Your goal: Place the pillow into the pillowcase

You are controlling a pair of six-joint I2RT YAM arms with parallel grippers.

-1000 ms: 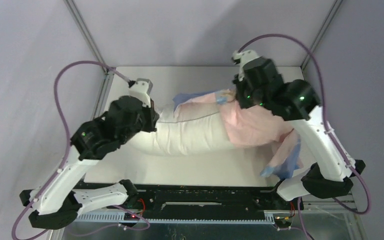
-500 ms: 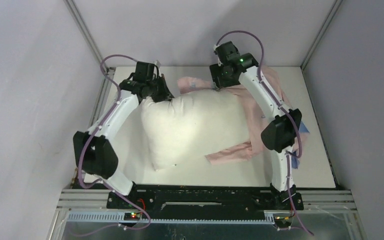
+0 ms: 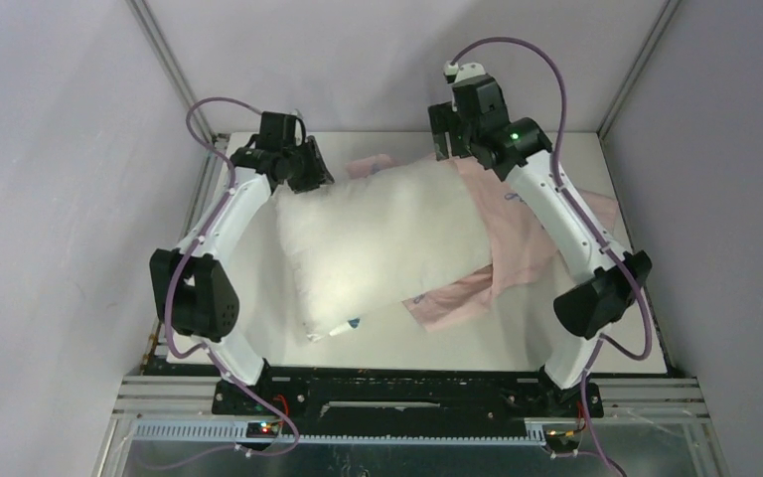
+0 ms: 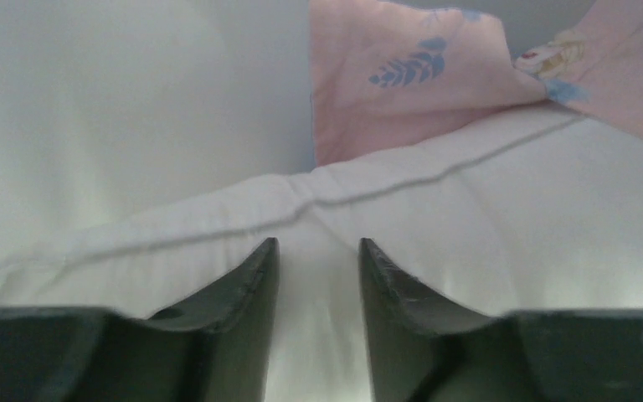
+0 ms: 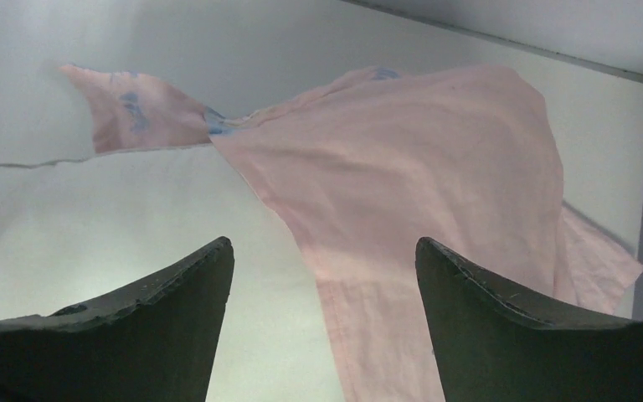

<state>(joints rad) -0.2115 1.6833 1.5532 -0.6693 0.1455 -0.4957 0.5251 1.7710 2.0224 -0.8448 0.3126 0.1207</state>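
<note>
The white pillow point(image 3: 378, 248) lies slanted across the middle of the table, on top of the pink pillowcase point(image 3: 536, 234), which sticks out from under it at the right and at the back. My left gripper point(image 3: 313, 174) is at the pillow's far left corner. In the left wrist view this gripper point(image 4: 316, 243) is open, with the pillow point(image 4: 511, 218) below its parted fingers and a fold of the pillowcase point(image 4: 402, 92) beyond. My right gripper point(image 3: 447, 144) hangs over the far right corner. In its own view it point(image 5: 324, 243) is wide open above the pillowcase point(image 5: 419, 167) edge and the pillow point(image 5: 92, 218).
The white table point(image 3: 258, 338) ends at a metal frame post point(image 3: 174, 70) at the back left and another post point(image 3: 636, 70) at the back right, with grey walls behind. A white tag with blue print point(image 3: 346, 325) peeks from under the pillow's near corner.
Both arms have reached to the far side and set the pillow down on the pillowcase. Both grippers have opened and let go. The right arm has moved toward the back.
</note>
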